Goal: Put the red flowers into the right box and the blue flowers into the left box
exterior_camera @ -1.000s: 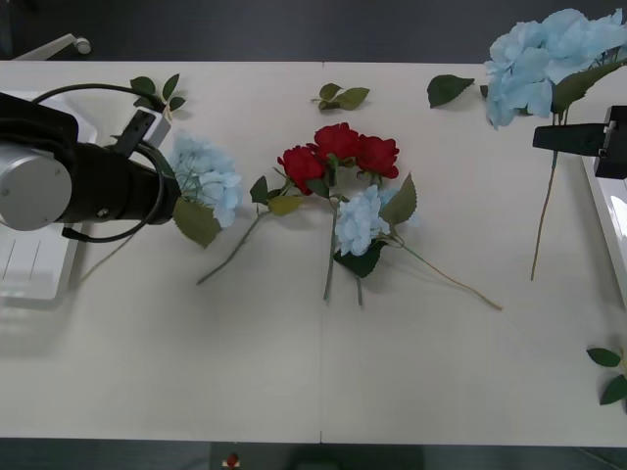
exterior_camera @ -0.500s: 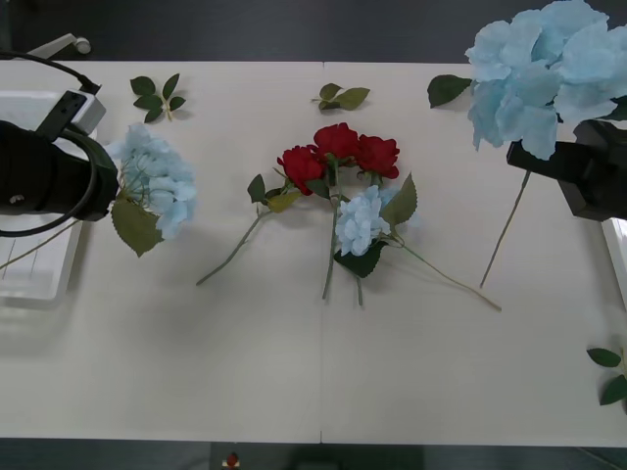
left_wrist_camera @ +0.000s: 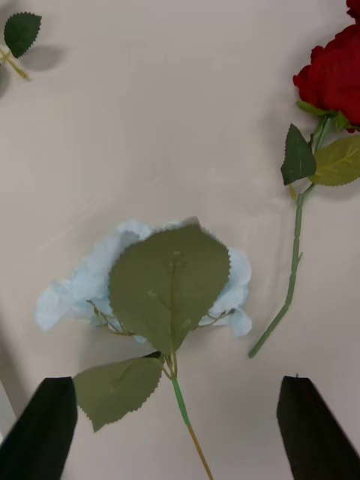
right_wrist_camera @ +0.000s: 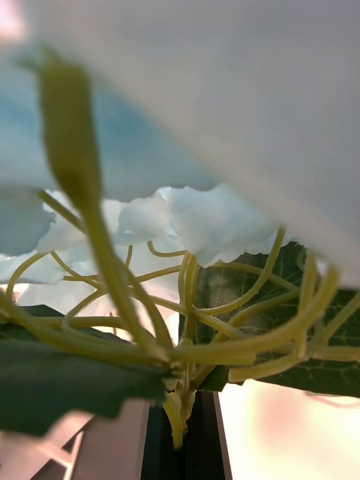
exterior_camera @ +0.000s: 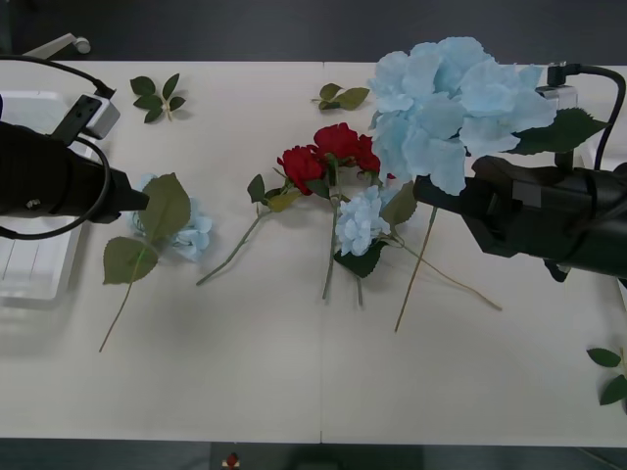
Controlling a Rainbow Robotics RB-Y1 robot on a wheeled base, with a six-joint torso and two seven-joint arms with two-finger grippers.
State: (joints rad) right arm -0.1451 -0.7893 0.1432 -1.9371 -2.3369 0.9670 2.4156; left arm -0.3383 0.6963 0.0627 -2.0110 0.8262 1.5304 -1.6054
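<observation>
Three blue flowers and three red flowers (exterior_camera: pixel 333 152) by my count. Left to right: my left gripper (left_wrist_camera: pixel 176 427), fingers spread wide and empty, beside the left box (exterior_camera: pixel 39 264); a pale blue flower (exterior_camera: pixel 181 227), held about a second and a half ago, now lying on the table (exterior_camera: pixel 294 362); roses mid-table; my right gripper (exterior_camera: pixel 431 191) clamps a big blue flower (exterior_camera: pixel 451 103), now carried further left.
</observation>
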